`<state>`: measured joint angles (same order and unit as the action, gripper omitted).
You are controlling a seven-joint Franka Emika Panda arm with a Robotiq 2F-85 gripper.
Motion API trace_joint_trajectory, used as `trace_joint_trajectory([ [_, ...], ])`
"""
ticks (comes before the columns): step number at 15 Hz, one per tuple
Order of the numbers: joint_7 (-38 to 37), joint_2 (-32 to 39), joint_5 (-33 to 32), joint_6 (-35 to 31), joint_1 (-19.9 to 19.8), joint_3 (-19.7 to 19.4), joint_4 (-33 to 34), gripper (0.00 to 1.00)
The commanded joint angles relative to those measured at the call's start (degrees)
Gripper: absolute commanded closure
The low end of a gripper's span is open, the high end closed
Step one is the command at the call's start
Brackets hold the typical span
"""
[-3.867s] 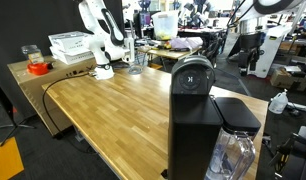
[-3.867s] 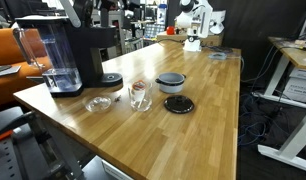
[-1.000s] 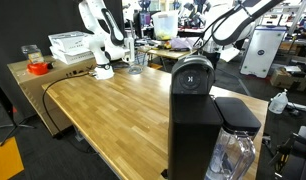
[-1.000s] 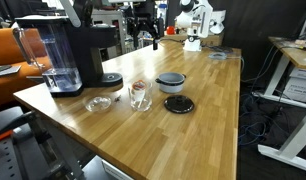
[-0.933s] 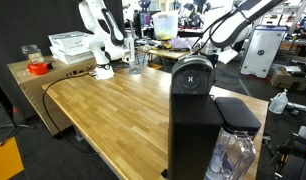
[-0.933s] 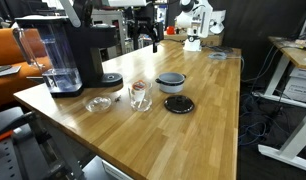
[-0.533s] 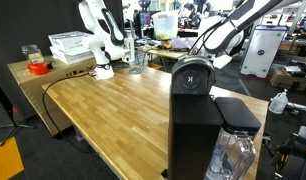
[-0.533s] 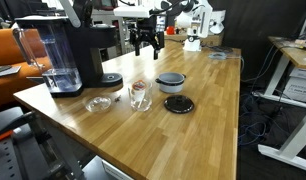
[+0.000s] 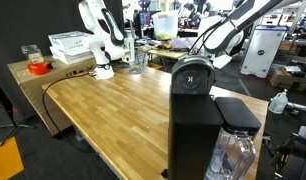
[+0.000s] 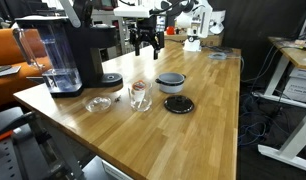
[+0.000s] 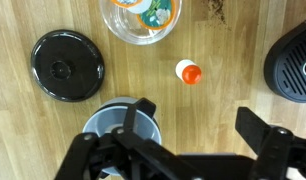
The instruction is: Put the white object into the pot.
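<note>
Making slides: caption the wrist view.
Open claw above a wooden table with pot, black lid and small white-and-orange object.

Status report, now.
Hand open, empty, above the table. White object on the table beside the pot, not in it. Pot uncovered, lid lying apart; nothing in the way.
</note>
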<state>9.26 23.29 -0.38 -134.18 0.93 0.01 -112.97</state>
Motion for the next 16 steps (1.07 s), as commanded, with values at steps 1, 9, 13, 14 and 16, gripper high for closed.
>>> trace_joint_trajectory([
  [1, 1.6, 0.8, 2.1, -0.5, -1.2, 2.3, 0.6, 0.0],
  [9, 0.3, 6.9, -1.3, 2.8, 0.5, 2.4, 1.9, 0.0],
  [13, 0.5, 9.7, -1.2, 4.5, 0.5, 2.5, 3.5, 0.0],
  [14, 0.5, 10.2, -1.0, 5.1, 0.4, 2.6, 3.9, 0.0],
  [16, 1.0, 10.9, 0.3, 5.6, -0.2, 3.2, 4.6, 0.0],
])
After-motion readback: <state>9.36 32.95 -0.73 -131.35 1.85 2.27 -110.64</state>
